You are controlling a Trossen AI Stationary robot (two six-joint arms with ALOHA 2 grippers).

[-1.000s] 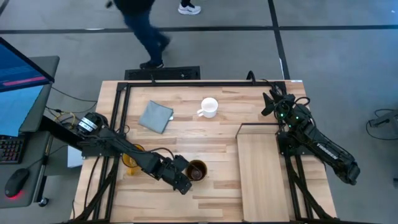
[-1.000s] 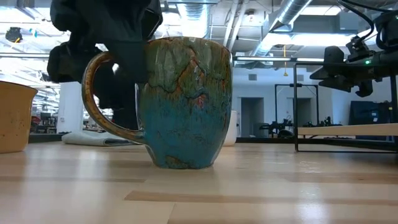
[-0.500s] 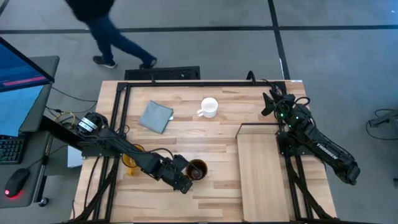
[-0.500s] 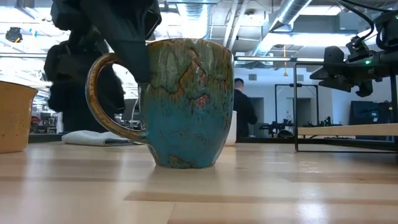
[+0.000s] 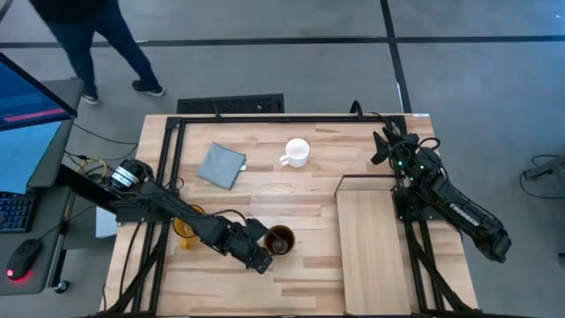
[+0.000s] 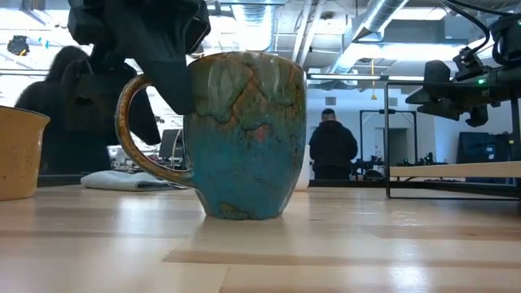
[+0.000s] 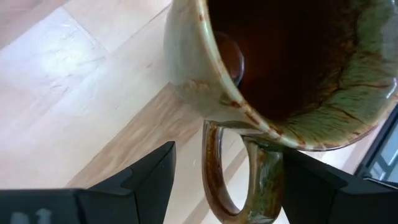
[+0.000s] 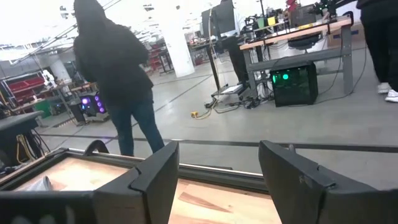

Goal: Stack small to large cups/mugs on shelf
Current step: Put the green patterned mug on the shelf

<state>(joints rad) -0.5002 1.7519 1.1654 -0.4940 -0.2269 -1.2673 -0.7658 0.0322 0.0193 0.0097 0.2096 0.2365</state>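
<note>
1. My left fingers (image 7: 224,180) stand wide apart on either side of the brown mug's handle (image 7: 239,177), with a gap showing only on the left side. They hold nothing yet.
2. The brown mug (image 5: 280,240) stands upright near the front of the tabletop (image 5: 291,199), handle turned toward my wrist. It is just beyond my fingertips.
3. I judge it to be glazed ceramic: stiff, fairly heavy for its size, slick and breakable. The handle loop looks like the surest hold. A pinch on the rim would likely slip.
4. If I close on the handle, the body will hang off to one side and want to swing, so a firm, slow lift seems wise.
5. The yellow mug (image 5: 184,228) sits close behind my left arm, near the tabletop's left edge.
6. The white mug (image 5: 297,152) stands well apart toward the back, beside a grey cloth (image 5: 221,165).
7. The shelf (image 5: 375,243) lies on the right side, with no mug on it.
8. My right fingers (image 8: 217,180) hang open and empty at the shelf's far end, waiting.
</note>
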